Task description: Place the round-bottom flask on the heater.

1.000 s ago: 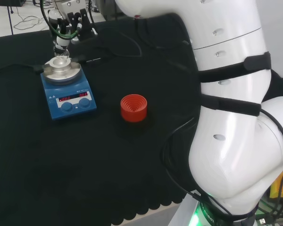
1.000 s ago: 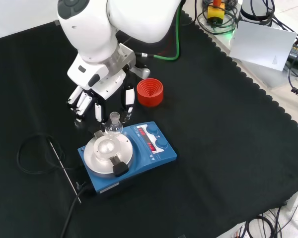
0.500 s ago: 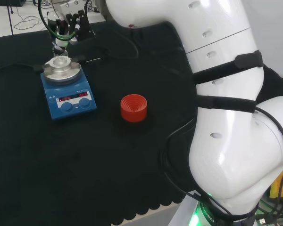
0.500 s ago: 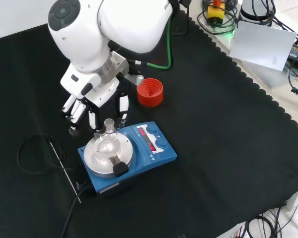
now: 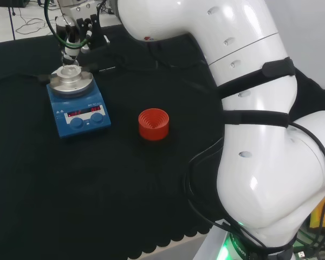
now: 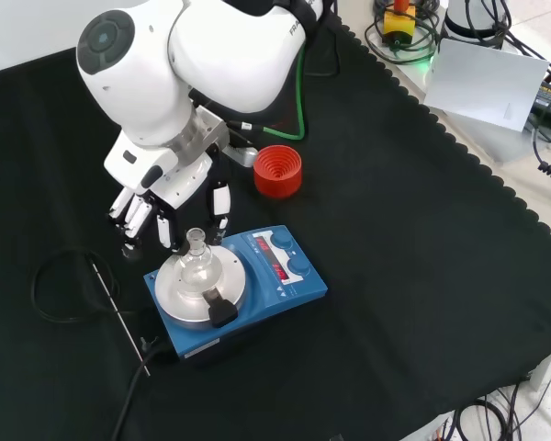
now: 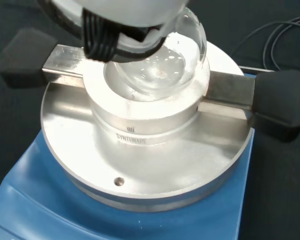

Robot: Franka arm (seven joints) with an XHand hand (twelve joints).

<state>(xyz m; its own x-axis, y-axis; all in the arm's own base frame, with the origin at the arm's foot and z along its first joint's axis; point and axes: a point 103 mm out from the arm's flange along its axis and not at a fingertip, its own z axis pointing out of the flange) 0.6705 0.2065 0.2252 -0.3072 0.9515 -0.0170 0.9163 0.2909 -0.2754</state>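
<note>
The clear round-bottom flask (image 6: 197,264) stands neck up with its bulb (image 7: 162,70) in the round well of the metal block (image 7: 145,125) on the blue heater (image 6: 257,294). My hand (image 6: 170,204) hangs just above and behind it, fingers pointing down and curled round the flask's neck (image 6: 195,241). In the head view the hand (image 5: 76,30) is over the flask (image 5: 70,69) on the heater (image 5: 78,111) at the far left. A blurred white and black part of the hand (image 7: 115,22) covers the flask's neck in the wrist view.
A red ribbed ring stand (image 6: 277,170) sits bare behind the heater, also plain mid-cloth as the stand (image 5: 153,124) in the head view. A thin rod and a coiled black cable (image 6: 64,285) lie left of the heater. The arm's white links (image 5: 244,108) tower at the back left.
The hand has carried the flask to the left and down in the front view. The bulb, earlier at the block's back edge, now rests in the well.
</note>
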